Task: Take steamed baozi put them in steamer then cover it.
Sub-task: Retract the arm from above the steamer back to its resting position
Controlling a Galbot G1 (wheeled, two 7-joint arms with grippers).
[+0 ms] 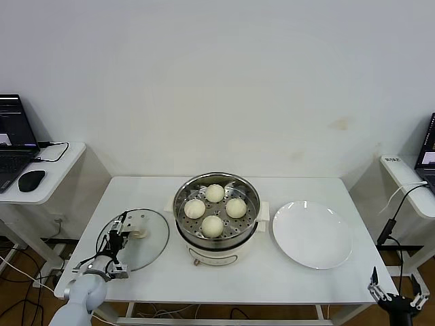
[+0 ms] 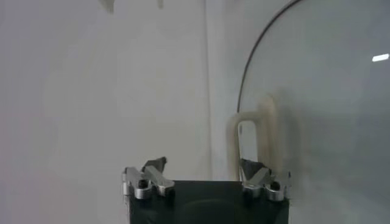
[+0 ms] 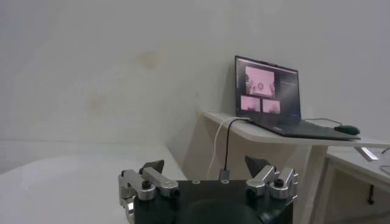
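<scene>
Four cream-white baozi lie on the perforated tray inside the steamer [image 1: 217,256] at the table's middle: one at the back [image 1: 215,193], one left [image 1: 194,208], one right [image 1: 236,207], one at the front [image 1: 212,225]. The clear glass cover [image 1: 153,244] lies flat on the table to the steamer's left, with its cream handle [image 1: 141,233] at its centre. My left gripper [image 1: 121,229] is open, low over the cover's left part, just short of the handle. In the left wrist view my left gripper [image 2: 203,165] is open, and the handle [image 2: 250,143] stands just beyond one fingertip [image 2: 250,167]. My right gripper [image 1: 397,295] is open and empty, parked off the table's front right corner.
A flat white plate [image 1: 312,234] lies to the right of the steamer. Side desks hold a laptop and a mouse [image 1: 31,180] at the left, and another laptop [image 3: 268,91] at the right. Cables hang by the right desk [image 1: 393,217].
</scene>
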